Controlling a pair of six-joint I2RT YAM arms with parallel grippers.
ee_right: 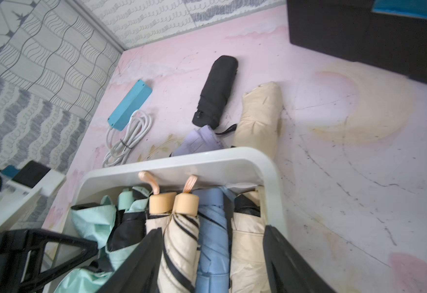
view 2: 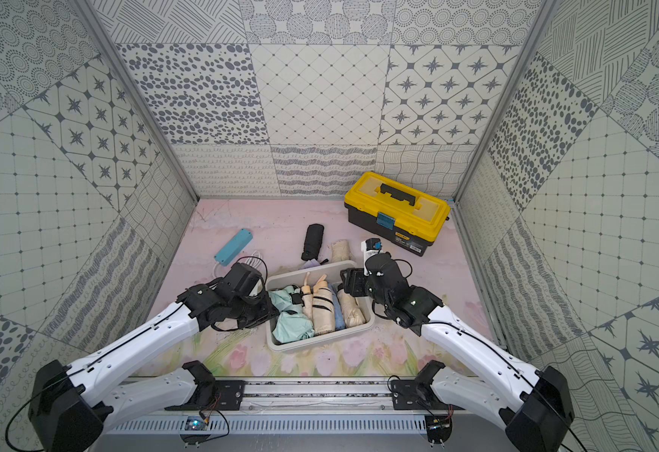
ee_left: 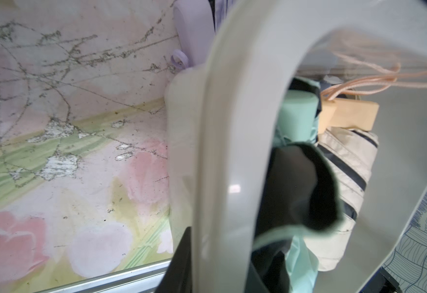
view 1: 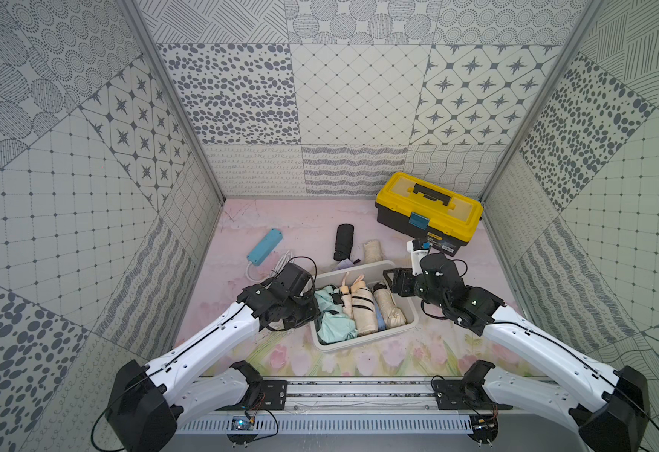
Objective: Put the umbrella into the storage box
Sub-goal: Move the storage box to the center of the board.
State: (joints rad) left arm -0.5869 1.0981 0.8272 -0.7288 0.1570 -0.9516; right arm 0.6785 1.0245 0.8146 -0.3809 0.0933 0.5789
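The white storage box [view 1: 359, 343] [view 2: 320, 342] sits mid-table and holds several folded umbrellas: mint [ee_right: 90, 223], cream striped [ee_right: 182, 236], blue [ee_right: 212, 215] and beige [ee_right: 248, 241]. My left gripper [view 1: 311, 309] [ee_left: 226, 248] is shut on the box's left rim [ee_left: 232, 126], one finger on each side of the wall. My right gripper [view 1: 388, 283] [ee_right: 212, 229] hangs open over the box's right side, its fingers apart above the umbrellas. Behind the box lie a black umbrella [view 1: 344, 242] [ee_right: 217, 93], a beige umbrella [view 1: 372, 250] [ee_right: 260, 114] and a lilac one [ee_right: 199, 142].
A yellow-lidded black toolbox [view 1: 429, 207] stands at the back right. A blue power strip [view 1: 265, 246] with a coiled white cable [ee_right: 128, 137] lies at the back left. A white and blue item [view 1: 417, 250] stands by the right wrist. Patterned walls enclose three sides.
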